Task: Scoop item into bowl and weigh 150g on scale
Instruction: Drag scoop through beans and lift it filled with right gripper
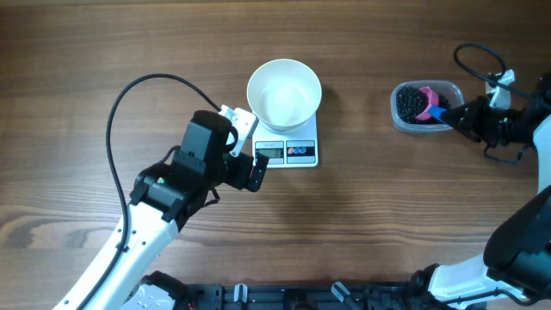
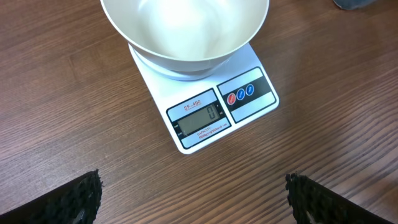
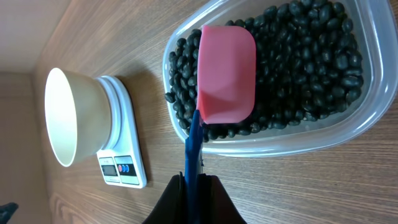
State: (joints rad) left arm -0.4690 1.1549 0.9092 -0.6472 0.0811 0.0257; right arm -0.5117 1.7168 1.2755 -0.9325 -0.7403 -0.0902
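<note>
I'm looking down on the wooden counter (image 1: 387,215), with both arms reaching in from the near edge.

The left arm comes in at an angle from the lower left. Its pincer (image 1: 251,146) is spread wide and holds nothing. It hangs just beside the left edge of the scale (image 1: 297,153). In the left wrist view, its two dark fingertips (image 2: 78,199) sit at the bottom corners, with bare wood between them.

The right arm is at the far right. Its pincer (image 3: 194,193) is pressed together on the blue handle of a scoop (image 3: 225,74).

The bowl (image 1: 284,93) is white and deep. It stands upright on the back part of the scale platform and overhangs it on both sides. The grey display and three round buttons, one red and two blue, show in front of the bowl. I can read the figure on the display as 0.

Well to the right of the scale is a clear plastic tub (image 1: 398,116) with rounded corners. The scoop's pink cup rests on the contents of the tub, and the handle crosses the rim to the pincer.

The beans (image 3: 311,56) are small, black and shiny. They lie heaped in the tub around and under the pink cup. Every bean I can see is in there.
</note>
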